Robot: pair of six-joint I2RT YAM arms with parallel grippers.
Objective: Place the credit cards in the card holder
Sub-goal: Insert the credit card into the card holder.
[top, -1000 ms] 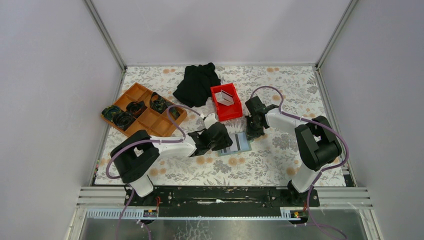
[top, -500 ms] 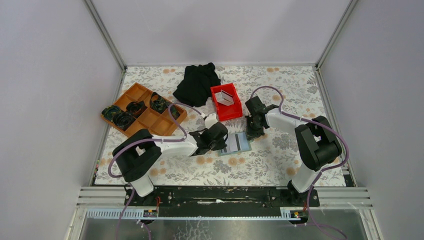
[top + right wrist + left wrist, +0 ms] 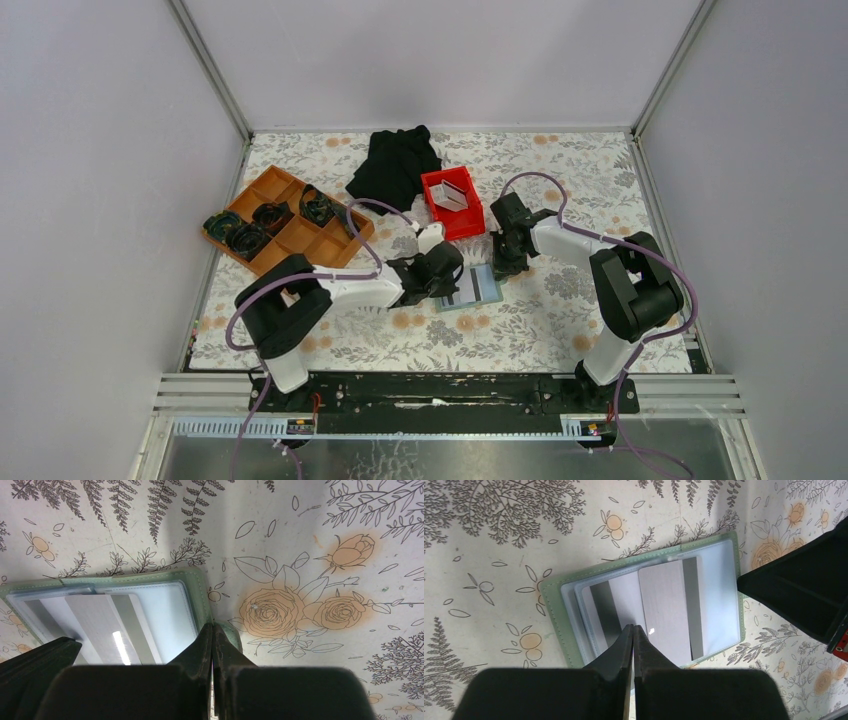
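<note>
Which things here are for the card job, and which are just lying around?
For the job:
card holder, open on the table
cards lying in it
what look like more cards in the red bin
left gripper and right gripper, both at the holder

Just lying about:
orange tray
black cloth

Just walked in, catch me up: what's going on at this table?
The open grey-green folding card holder lies between two shut grippers. The left gripper is over a light grey card on its slotted inside; the right gripper is at the holder's edge. More pale cards sit in the red plastic bin.
</note>
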